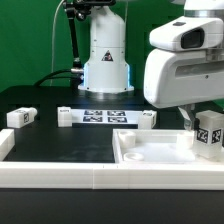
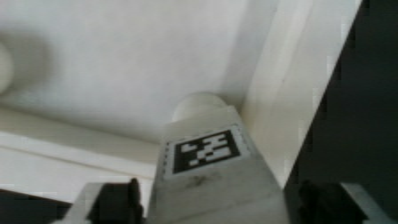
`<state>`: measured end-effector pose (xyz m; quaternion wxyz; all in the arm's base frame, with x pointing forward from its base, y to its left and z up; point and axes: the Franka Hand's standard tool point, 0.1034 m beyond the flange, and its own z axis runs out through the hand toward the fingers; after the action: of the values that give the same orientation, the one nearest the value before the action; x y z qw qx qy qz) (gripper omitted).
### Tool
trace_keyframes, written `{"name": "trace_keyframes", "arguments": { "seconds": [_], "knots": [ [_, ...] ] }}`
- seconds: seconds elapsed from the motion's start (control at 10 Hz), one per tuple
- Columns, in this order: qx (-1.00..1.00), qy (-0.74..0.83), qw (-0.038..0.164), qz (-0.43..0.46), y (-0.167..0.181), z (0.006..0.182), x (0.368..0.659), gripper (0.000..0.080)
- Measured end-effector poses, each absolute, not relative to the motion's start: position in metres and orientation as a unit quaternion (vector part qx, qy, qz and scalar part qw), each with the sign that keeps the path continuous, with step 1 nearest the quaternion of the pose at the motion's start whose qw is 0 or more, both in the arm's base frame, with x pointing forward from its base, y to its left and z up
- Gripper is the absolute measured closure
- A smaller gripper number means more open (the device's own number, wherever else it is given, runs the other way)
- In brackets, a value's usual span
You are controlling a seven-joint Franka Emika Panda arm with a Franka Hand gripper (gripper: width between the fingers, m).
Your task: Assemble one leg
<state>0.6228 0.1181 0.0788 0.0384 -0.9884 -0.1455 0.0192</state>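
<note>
My gripper (image 1: 206,128) is at the exterior view's right, closing on a leg (image 1: 210,136), a white block with a black-and-white tag. The leg is upright over the right end of the large white rimmed panel (image 1: 150,152). In the wrist view the leg (image 2: 214,150) sits between the two dark fingers (image 2: 111,205), and its far end points at the panel's floor (image 2: 125,80) close to a raised rim. I cannot tell whether the tip touches the panel.
The marker board (image 1: 105,116) lies at the back centre before the robot base (image 1: 105,60). Three more white legs lie on the black table: far left (image 1: 20,117), beside the board's left end (image 1: 66,117) and its right end (image 1: 147,120). A white wall (image 1: 60,180) runs along the front.
</note>
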Motion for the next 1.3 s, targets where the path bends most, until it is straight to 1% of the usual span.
{"name": "trace_keyframes", "arguments": {
  "seconds": [0.1,0.3,0.5,0.7,0.9,1.1,1.3],
  "knots": [
    [-0.99,-0.137,0.038,0.019,0.117,0.0788,0.623,0.051],
    [-0.99,-0.132,0.038,0.02,0.1172,0.0787,0.623,0.051],
    [-0.999,-0.017,0.037,0.016,0.1179,0.0779,0.6234,0.051],
    [-0.995,0.09,0.033,0.018,0.1192,0.0778,0.6235,0.051],
    [-0.972,0.234,0.026,0.021,0.1208,0.0776,0.6231,0.0509],
    [-0.946,0.321,0.023,0.024,0.1217,0.077,0.6227,0.0509],
    [-0.919,0.391,0.025,0.026,0.1217,0.0768,0.623,0.0509]
  ]
}}
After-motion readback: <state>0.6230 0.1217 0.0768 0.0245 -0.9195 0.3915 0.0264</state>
